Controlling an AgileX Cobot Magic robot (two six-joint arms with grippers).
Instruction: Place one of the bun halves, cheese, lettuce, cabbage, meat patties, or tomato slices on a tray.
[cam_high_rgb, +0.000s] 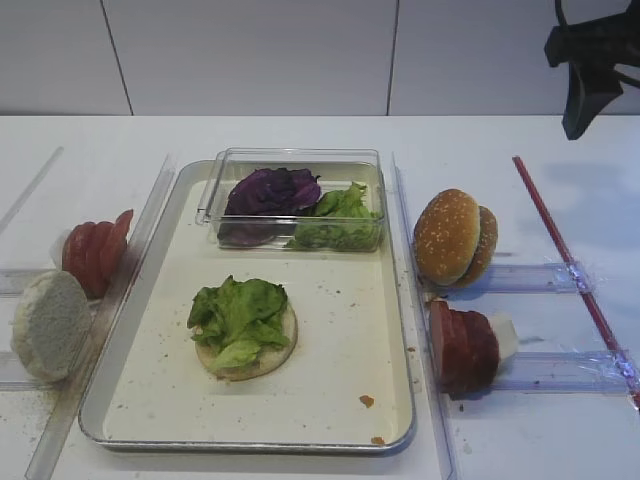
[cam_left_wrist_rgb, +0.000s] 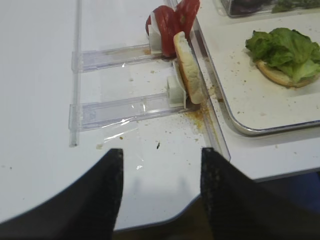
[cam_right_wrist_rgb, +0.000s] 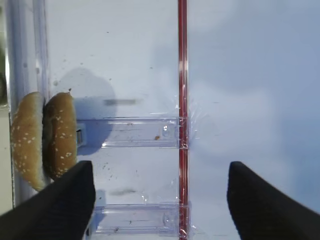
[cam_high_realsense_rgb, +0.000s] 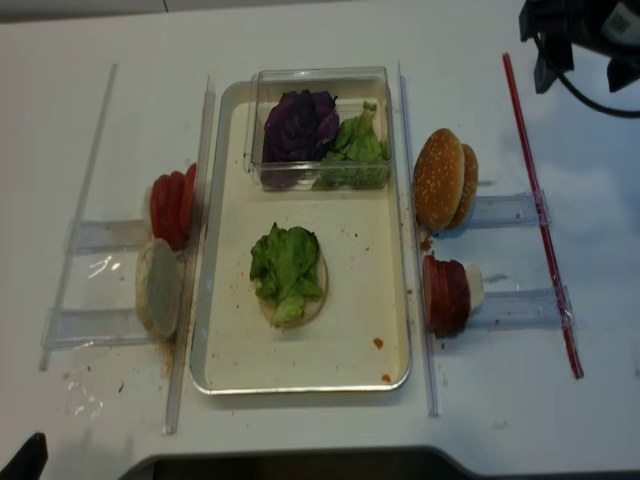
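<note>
On the tray (cam_high_rgb: 345, 420), 1 pale bun half (cam_high_rgb: 275, 352) lies flat with lettuce (cam_high_rgb: 238, 310) on top. Behind it a clear box (cam_high_rgb: 372, 170) holds cabbage (cam_high_rgb: 270, 190) and more green leaves. The right claw (cam_right_wrist_rgb: 160, 200) hangs spread and empty over the worktop (cam_right_wrist_rgb: 250, 75); the left claw (cam_left_wrist_rgb: 159, 187) is spread and empty too.

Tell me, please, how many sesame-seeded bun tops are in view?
2: both bun tops stand on edge together, right of the tray, on the rear clear rack. Others may be hidden.
</note>
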